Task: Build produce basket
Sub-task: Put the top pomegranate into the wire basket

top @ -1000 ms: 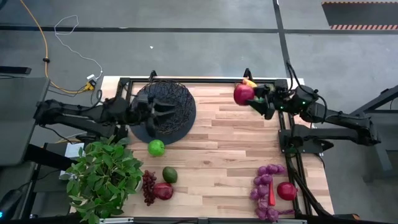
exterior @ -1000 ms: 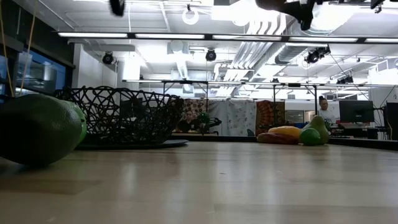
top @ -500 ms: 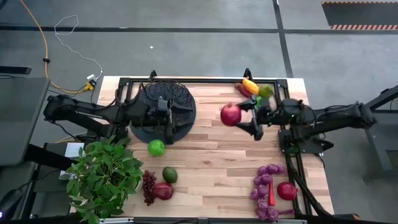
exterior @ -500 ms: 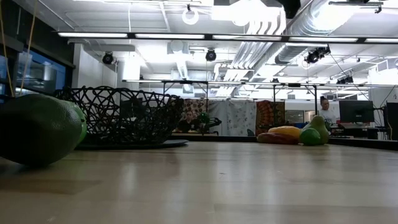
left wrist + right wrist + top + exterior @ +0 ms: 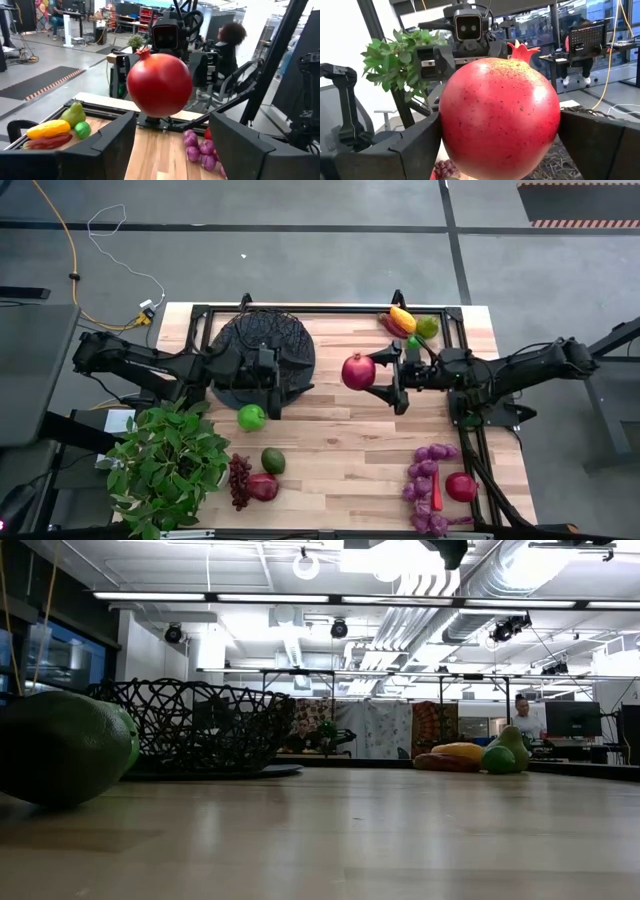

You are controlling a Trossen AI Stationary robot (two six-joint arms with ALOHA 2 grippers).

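The black wire-mesh basket (image 5: 262, 345) stands at the table's far left and also shows in the low view (image 5: 195, 725). My left gripper (image 5: 280, 368) hovers over the basket's right part, open and empty (image 5: 172, 150). My right gripper (image 5: 372, 377) is shut on a red pomegranate (image 5: 358, 371) above the table's middle, to the right of the basket. The left wrist view shows that pomegranate (image 5: 160, 85) straight ahead of my left fingers, farther off. Other produce lies on the table. My right gripper pinches the pomegranate's two opposite sides (image 5: 455, 135) between its two fingers (image 5: 415, 147). The fingers come level from the table's right side. The fruit is lifted clear of the table, its crown (image 5: 522, 50) pointing up.
A green apple (image 5: 251, 417), an avocado (image 5: 273, 461), dark grapes (image 5: 239, 480) and a second pomegranate (image 5: 263, 487) lie near left beside a potted plant (image 5: 165, 460). Purple onions (image 5: 425, 475), a chili and a pomegranate (image 5: 461, 486) lie near right. A pepper (image 5: 402, 318) lies far right.
My right gripper has carried the pomegranate from the table's far right corner toward the left and a little nearer, toward the basket, still lifted clear. My left gripper has edged right over the basket.
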